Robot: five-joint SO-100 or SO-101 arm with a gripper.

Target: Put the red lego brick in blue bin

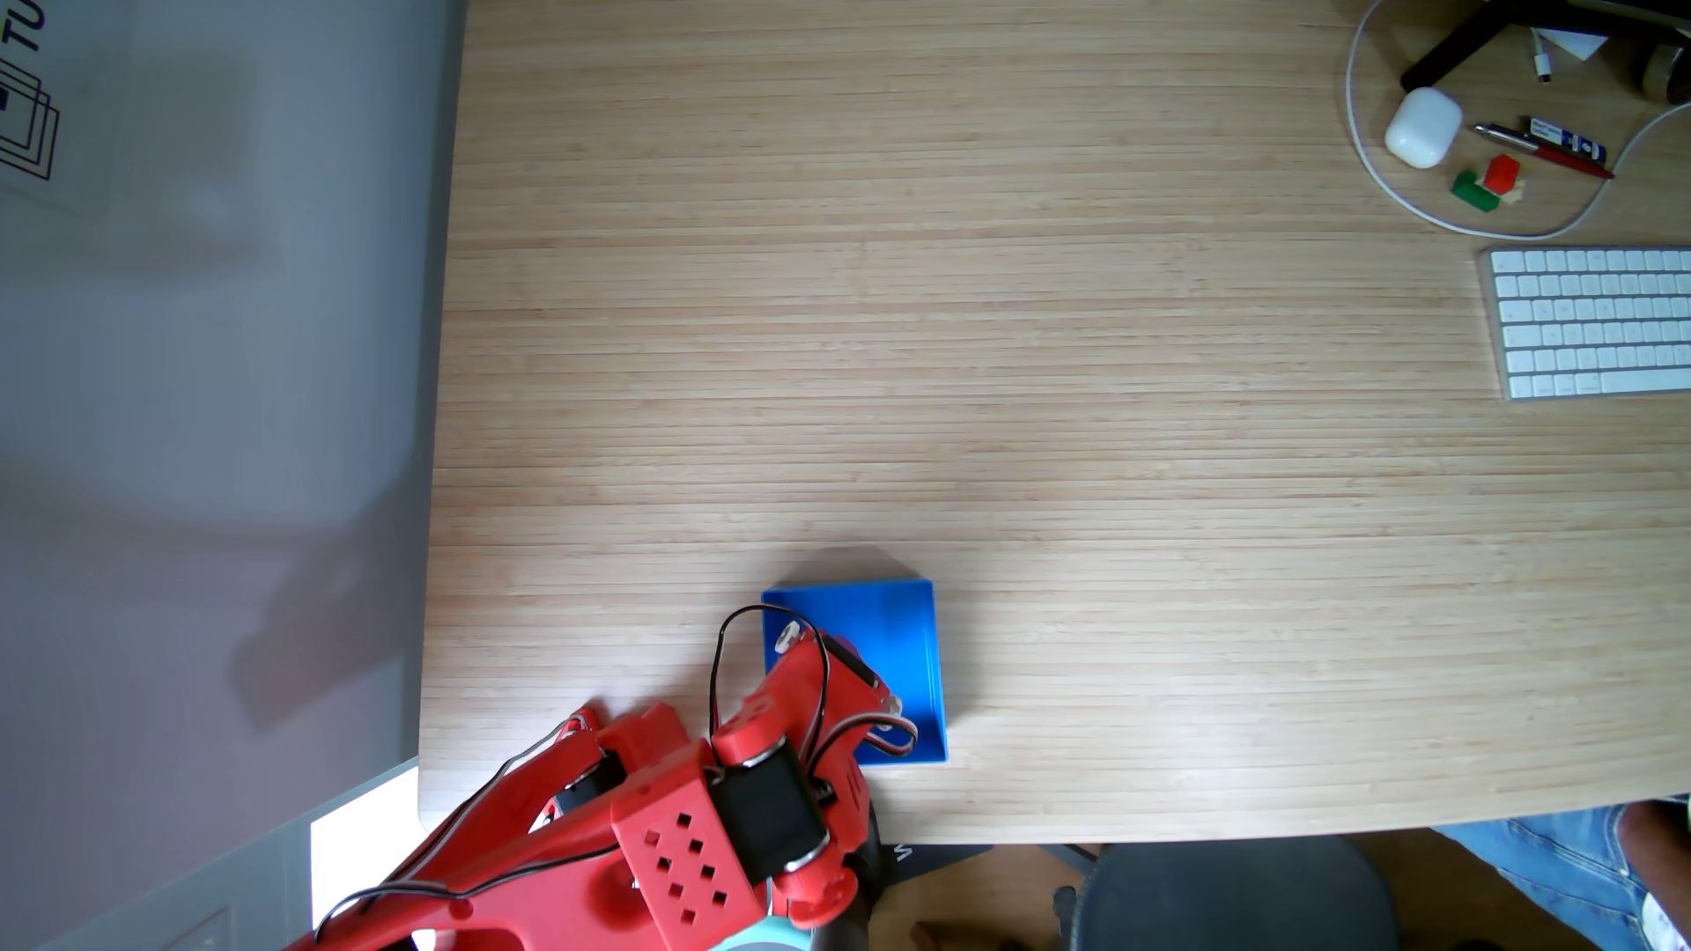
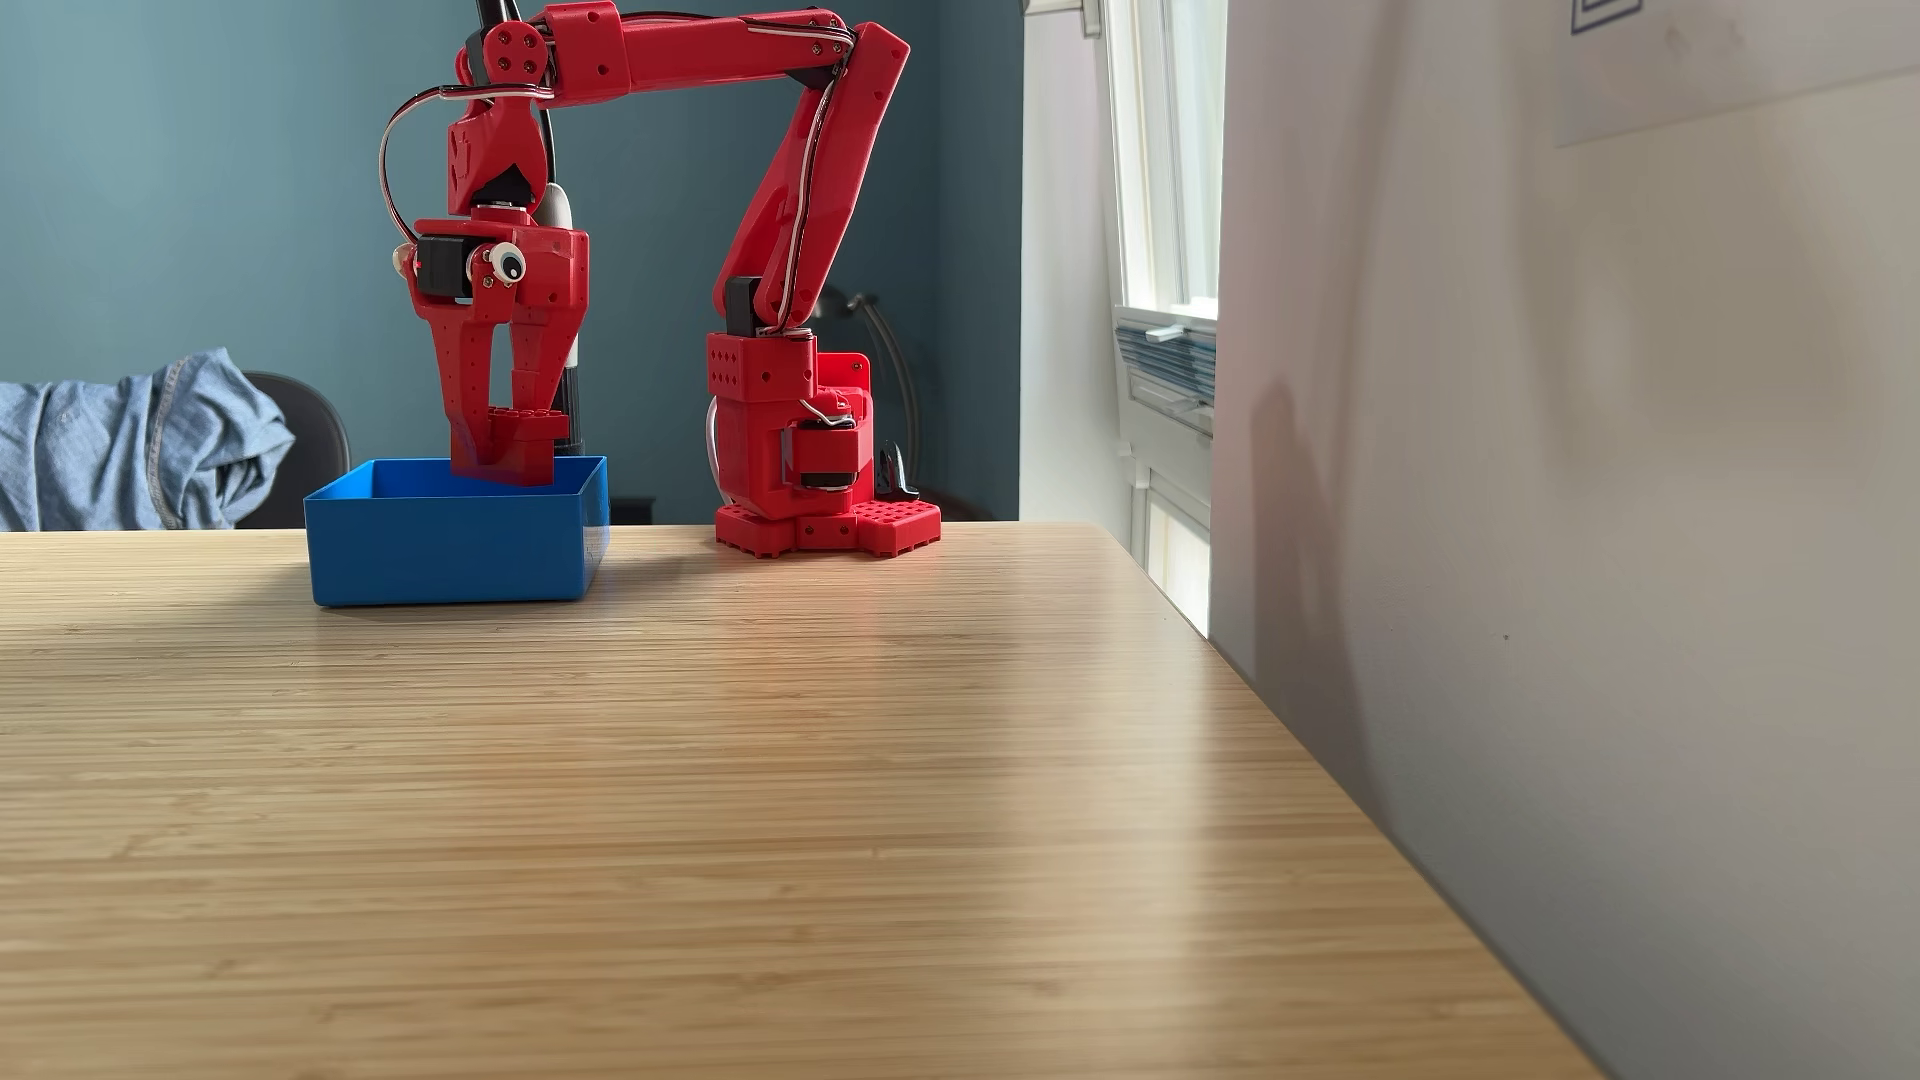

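The blue bin [image 2: 447,550] stands on the wooden table near the arm's base; from above, the blue bin [image 1: 901,658] has its left part covered by the red arm [image 1: 805,695]. My gripper [image 2: 511,467] points straight down, its fingertips dipping just below the bin's rim. The red lego brick [image 2: 532,424], its studs showing along the top, sits crosswise between the fingers, and the gripper is shut on it. Red on red makes the brick's lower edge hard to separate from the fingertips. In the view from above, the wrist hides the brick.
The arm's base [image 2: 810,457] stands right of the bin. At the far corner lie a white keyboard [image 1: 1592,320], a white case [image 1: 1423,126], pens [image 1: 1546,146], a small green, red and white block cluster [image 1: 1487,183] and a cable. A person's denim leg [image 1: 1556,869] and a chair [image 1: 1235,896] are beyond the edge.
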